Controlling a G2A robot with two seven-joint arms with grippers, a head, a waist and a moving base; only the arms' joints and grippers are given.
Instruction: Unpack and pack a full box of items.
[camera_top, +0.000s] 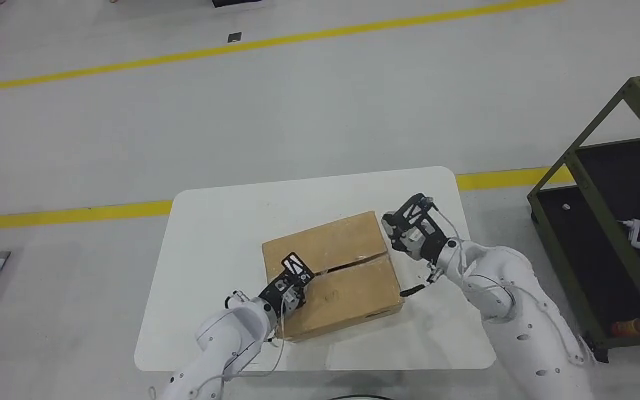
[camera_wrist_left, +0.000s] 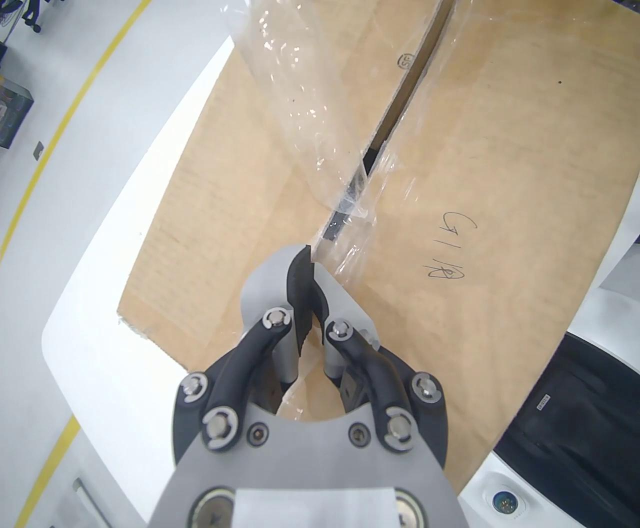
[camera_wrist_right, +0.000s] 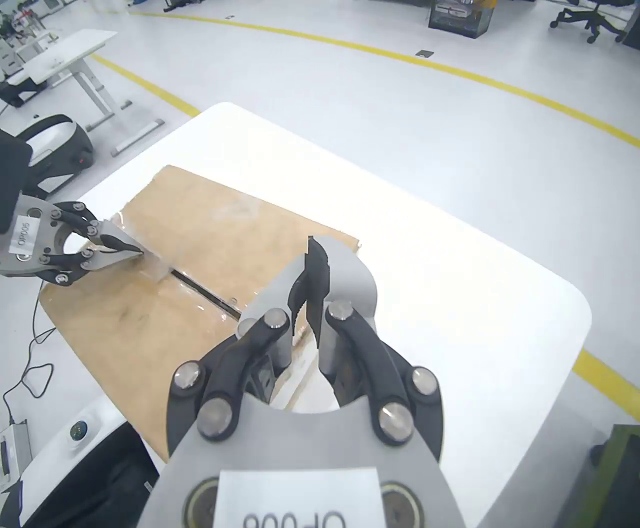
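In the top view, a brown box (camera_top: 335, 275) sits in the middle of the white table (camera_top: 200, 260), and its top flaps are down with a thin dark gap (camera_top: 345, 265) between them; the left gripper (camera_top: 296, 264) is on top of the box at the lower left end of the gap; the right gripper (camera_top: 402, 225) is at the upper right corner of the box; a green cart (camera_top: 590, 200) stands at the right edge of the picture. In the left wrist view, the left gripper (camera_wrist_left: 306, 260) has its fingers pressed together at the end of the gap (camera_wrist_left: 400, 95), pinching a strip of clear tape (camera_wrist_left: 300, 100) that lifts up off the box (camera_wrist_left: 500, 200); the table (camera_wrist_left: 125, 225) shows beside the box. In the right wrist view, the right gripper (camera_wrist_right: 314, 260) has its fingers pressed together with nothing between them, just above the near edge of the box (camera_wrist_right: 200, 235); the left gripper (camera_wrist_right: 132, 248) is at the far end of the gap, pinching the shiny tape (camera_wrist_right: 157, 270); the table (camera_wrist_right: 450, 300) is white all around the box.
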